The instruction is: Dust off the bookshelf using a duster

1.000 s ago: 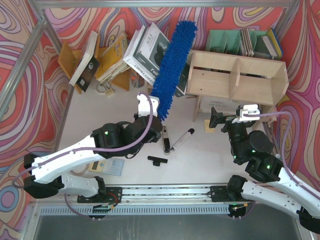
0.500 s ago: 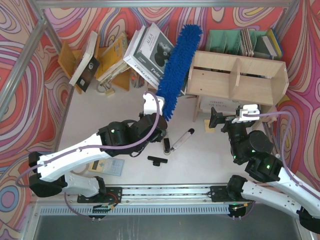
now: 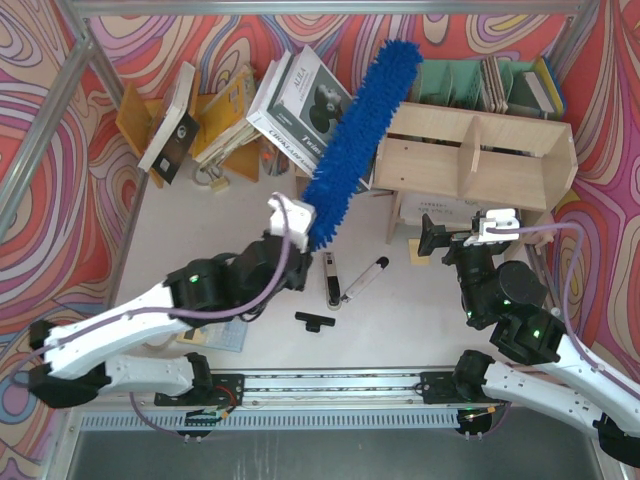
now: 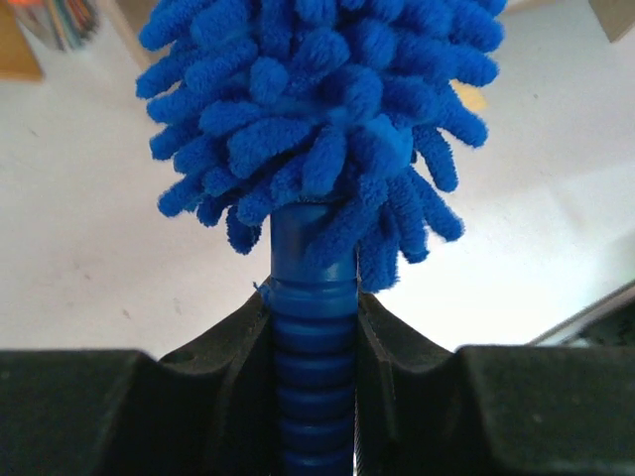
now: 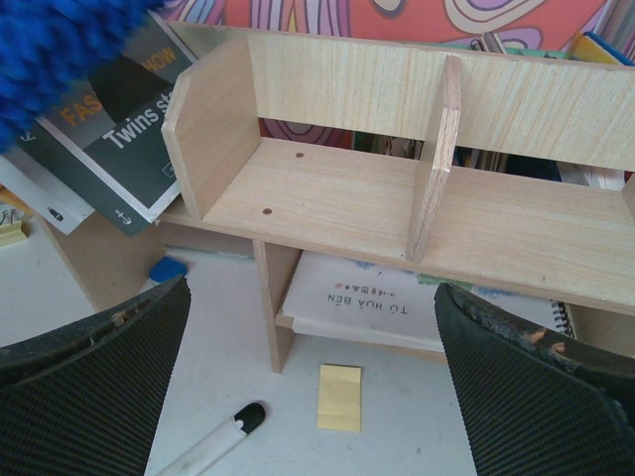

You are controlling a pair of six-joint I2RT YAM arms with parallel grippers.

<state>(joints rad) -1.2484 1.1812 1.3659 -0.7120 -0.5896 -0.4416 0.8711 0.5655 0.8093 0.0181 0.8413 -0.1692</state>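
The bright-blue fluffy duster (image 3: 358,135) slants up and to the right. Its tip lies over the top left corner of the pale plywood bookshelf (image 3: 480,150). My left gripper (image 3: 298,243) is shut on the duster's ribbed blue handle (image 4: 314,347), with the fluffy head (image 4: 308,109) right in front of the jaws. My right gripper (image 3: 435,237) is open and empty. It sits high in front of the bookshelf (image 5: 397,198), facing its open compartments. In the right wrist view the gripper (image 5: 313,337) is over the table, and the duster's edge (image 5: 60,50) shows at top left.
Books and magazines lean on an orange-yellow rack (image 3: 140,115) at the back left. Green file holders (image 3: 450,80) stand behind the shelf. A white marker (image 3: 365,278), a black-and-silver tool (image 3: 330,280), a small black tool (image 3: 315,320), a yellow note (image 5: 339,397) and a calculator (image 3: 215,335) lie on the table.
The duster's tip has swung to the right, onto the shelf's left corner. My left wrist went right, then came back left and nearer. The right arm has not moved.
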